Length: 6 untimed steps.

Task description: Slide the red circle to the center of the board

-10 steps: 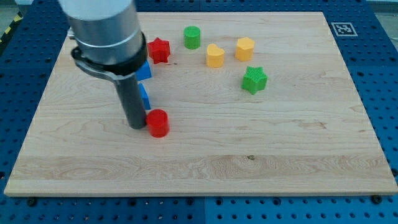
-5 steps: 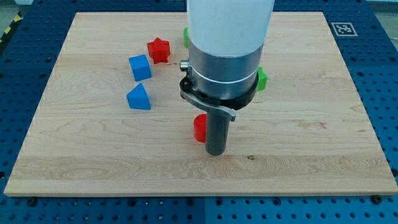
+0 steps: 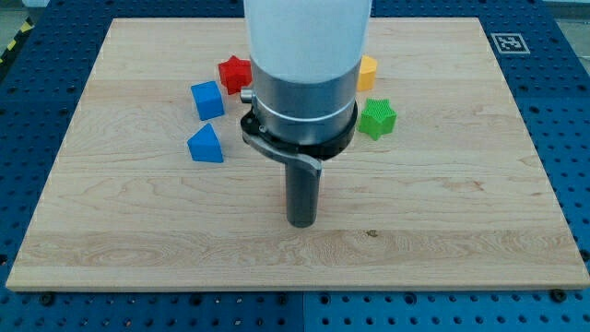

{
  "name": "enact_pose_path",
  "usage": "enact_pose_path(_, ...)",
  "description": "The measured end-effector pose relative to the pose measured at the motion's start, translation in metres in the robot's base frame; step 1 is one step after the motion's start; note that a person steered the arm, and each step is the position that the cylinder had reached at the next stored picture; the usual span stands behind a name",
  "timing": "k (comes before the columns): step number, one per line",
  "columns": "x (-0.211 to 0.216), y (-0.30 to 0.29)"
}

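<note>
Near the middle of the board (image 3: 461, 231), slightly left and to the near side, my tip (image 3: 301, 224) sits on bare wood. No hand on this arm, just a rod, so nothing to open or hold. Red circle not visible: my guess is it's hidden behind the rod or the arm body, so I can't tell which way it lies from my tip. Far-left group: red star (image 3: 234, 71), blue cube (image 3: 207, 99), blue wedge (image 3: 206, 145). Right of the arm: green star (image 3: 377, 118), yellow block (image 3: 367, 71). Square marker (image 3: 508, 42) at the far-right corner, no readable text. Blue bench (image 3: 567, 111) underneath.
</note>
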<state>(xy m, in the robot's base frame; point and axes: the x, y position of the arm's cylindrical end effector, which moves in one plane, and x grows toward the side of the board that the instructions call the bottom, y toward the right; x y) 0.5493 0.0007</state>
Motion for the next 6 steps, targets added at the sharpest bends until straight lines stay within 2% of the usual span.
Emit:
enact_pose_path(4,-0.052,0.000)
enact_pose_path(6,-0.061,0.000)
